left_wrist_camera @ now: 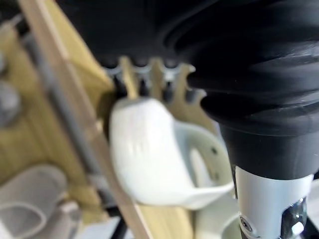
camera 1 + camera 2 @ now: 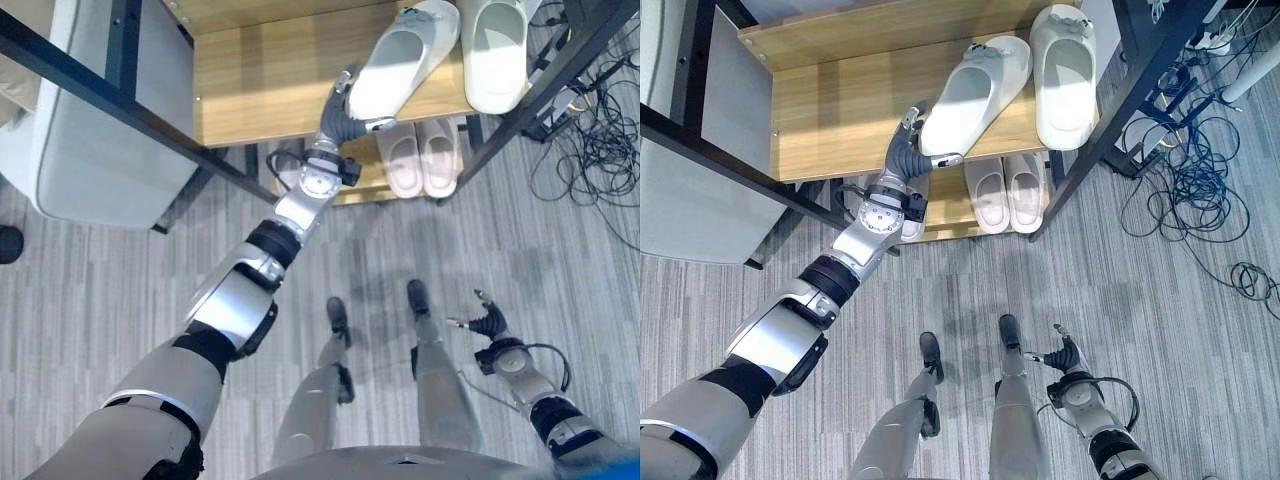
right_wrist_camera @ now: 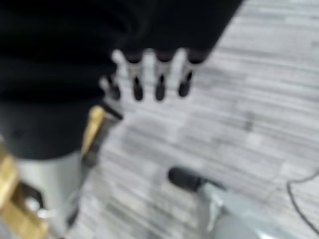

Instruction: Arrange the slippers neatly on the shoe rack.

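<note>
Grey wood-grain floor (image 2: 1200, 350) under a black-framed shoe rack (image 2: 840, 110) with light wooden shelves; loose cables lie on the floor beyond the rack's far post.

Left hand (image 2: 906, 150) is reached out to the front edge of the upper shelf. Its fingers lie along the heel end of a white slipper (image 2: 970, 85), thumb on the opposite side of the heel; the left wrist view shows the fingers past the heel and the thumb alongside. Judged an open hand against the heel, not a grip.

This slipper rests on the upper shelf, heel at the hand, toe pointing away from the hand and angled toward its mate. Long axis runs diagonally across the shelf, not square to the front edge. The second white slipper (image 2: 1065, 75) sits beyond the first one's toe, long axis nearly straight front-to-back, toe toward the back of the rack. The two toes are close; contact cannot be confirmed.

A pale pink pair (image 2: 1007, 190) lies on the lower shelf, below and just past the hand.

Right hand (image 2: 1058, 357) hangs low over the floor, fingers relaxed, holding nothing.

Risks:
- Heel sits at the shelf's front edge; a pull toward the hand could tip the slipper off.
- Swinging the heel to straighten it could drive the toe into the second slipper and knock that one askew.
- The open hand may slip during rotation.
</note>
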You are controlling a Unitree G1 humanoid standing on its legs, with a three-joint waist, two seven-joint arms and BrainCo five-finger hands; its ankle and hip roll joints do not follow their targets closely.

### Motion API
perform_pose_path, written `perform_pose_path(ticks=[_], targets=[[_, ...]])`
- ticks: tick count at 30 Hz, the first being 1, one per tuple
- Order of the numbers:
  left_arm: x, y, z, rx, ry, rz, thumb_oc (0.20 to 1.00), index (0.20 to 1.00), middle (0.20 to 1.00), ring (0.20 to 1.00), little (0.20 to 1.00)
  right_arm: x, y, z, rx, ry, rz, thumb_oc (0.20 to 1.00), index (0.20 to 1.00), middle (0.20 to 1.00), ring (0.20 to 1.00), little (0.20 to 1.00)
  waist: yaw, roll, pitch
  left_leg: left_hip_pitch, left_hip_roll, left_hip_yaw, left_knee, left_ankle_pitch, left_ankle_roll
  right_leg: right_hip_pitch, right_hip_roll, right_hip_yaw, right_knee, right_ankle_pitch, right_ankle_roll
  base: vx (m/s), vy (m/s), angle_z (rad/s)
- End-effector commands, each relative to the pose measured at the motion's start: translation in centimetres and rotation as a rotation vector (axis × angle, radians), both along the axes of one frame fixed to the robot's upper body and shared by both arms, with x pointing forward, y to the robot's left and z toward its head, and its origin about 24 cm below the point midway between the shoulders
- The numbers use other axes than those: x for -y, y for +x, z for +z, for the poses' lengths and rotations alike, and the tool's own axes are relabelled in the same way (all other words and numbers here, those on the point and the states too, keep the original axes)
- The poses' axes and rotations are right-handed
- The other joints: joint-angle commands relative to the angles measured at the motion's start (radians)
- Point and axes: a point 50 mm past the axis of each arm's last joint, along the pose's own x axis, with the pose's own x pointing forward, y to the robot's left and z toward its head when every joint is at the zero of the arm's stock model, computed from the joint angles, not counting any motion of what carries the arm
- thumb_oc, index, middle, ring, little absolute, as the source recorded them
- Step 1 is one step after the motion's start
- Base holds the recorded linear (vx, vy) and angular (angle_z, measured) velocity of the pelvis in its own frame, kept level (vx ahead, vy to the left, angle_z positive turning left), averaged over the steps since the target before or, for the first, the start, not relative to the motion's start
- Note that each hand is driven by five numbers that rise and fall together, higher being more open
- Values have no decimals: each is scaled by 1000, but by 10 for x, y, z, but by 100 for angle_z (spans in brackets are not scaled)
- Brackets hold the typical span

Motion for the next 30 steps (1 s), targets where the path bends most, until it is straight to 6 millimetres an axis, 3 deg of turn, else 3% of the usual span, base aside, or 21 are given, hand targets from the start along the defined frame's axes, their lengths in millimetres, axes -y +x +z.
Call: perform_pose_path(ticks=[1, 13, 24, 30], targets=[[21, -6, 8, 11, -141, -73, 1000, 1000, 1000, 1000, 1000, -7, 7, 3, 27, 29, -4, 1000, 1000, 1000, 1000, 1000, -7, -23, 18, 7, -8, -92, 46, -108, -60, 71, -54, -73, -47, -49, 53, 0, 0, 0], [38, -15, -8, -48, -218, -119, 1000, 1000, 1000, 1000, 1000, -6, 6, 3, 27, 37, -11, 1000, 1000, 1000, 1000, 1000, -9, -33, 7, 15, -6, -97, 47, -112, -58, 77, -54, -73, -44, -52, 50, 0, 0, 0], [66, -20, 4, -53, -263, -184, 1000, 1000, 1000, 1000, 1000, -3, 6, 2, 10, 22, 0, 1000, 1000, 1000, 1000, 1000, -22, -45, 4, 14, -8, -95, 40, -109, -58, 72, -52, -70, -44, -49, 49, 0, 0, 0], [68, -18, 10, -58, -288, -181, 1000, 1000, 1000, 1000, 1000, -1, 7, 3, 5, 14, 0, 1000, 1000, 1000, 1000, 1000, -30, -51, -1, 13, -6, -93, 40, -110, -57, 67, -50, -67, -43, -50, 49, 8, -3, -2]])
